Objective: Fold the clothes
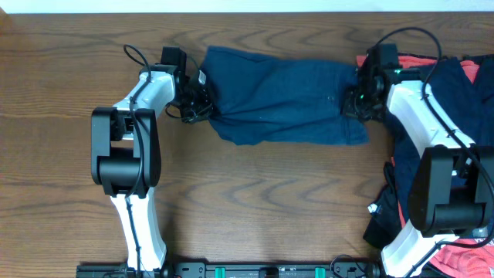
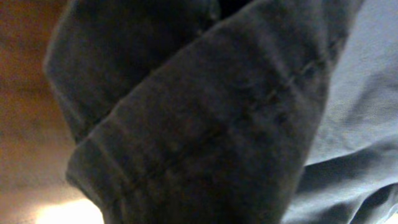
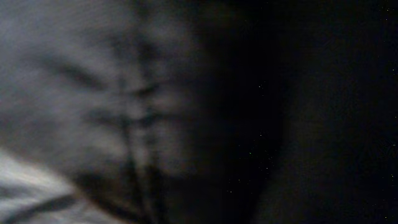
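One of the clothes, a dark navy garment [image 1: 285, 96], lies spread across the back of the wooden table [image 1: 270, 201] between the two arms. My left gripper [image 1: 202, 108] is at its bunched left end and shut on the fabric. At the right end, my right gripper [image 1: 356, 104] is shut on the cloth as well. Navy fabric with a seam [image 2: 217, 124] fills the left wrist view and hides the fingers. The right wrist view holds only blurred creased cloth [image 3: 124, 106] and darkness.
A heap of more clothes, navy [image 1: 463, 73] and coral-red [image 1: 417, 60], lies at the right edge under and behind the right arm, trailing down to a dark piece [image 1: 386, 220]. A black rail [image 1: 255, 270] runs along the front edge.
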`<action>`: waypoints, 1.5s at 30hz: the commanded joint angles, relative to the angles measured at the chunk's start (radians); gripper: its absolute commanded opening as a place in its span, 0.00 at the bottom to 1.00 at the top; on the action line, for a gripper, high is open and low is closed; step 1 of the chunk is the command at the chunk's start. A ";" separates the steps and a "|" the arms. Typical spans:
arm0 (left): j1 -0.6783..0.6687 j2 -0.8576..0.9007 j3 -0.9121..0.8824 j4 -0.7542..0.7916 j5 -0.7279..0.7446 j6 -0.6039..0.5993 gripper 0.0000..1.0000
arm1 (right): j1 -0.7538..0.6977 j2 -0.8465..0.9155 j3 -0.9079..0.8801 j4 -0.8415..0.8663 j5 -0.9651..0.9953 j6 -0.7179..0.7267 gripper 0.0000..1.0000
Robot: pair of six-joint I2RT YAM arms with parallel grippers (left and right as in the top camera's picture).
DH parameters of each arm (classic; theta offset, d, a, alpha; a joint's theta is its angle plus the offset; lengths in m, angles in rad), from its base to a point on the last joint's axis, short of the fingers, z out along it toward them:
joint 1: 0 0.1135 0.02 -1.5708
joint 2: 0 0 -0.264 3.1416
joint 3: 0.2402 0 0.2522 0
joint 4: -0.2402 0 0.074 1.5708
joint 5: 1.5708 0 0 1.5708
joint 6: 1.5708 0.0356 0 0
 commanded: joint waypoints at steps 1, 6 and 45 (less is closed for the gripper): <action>-0.010 0.042 -0.038 -0.055 -0.114 0.017 0.06 | -0.032 0.005 0.049 0.016 0.033 0.007 0.01; -0.050 0.042 -0.041 -0.091 -0.114 -0.003 0.06 | -0.027 0.007 0.053 0.024 0.026 0.015 0.01; 0.089 0.041 -0.202 0.132 -0.111 -0.195 0.73 | -0.074 0.007 0.135 0.059 0.011 -0.011 0.01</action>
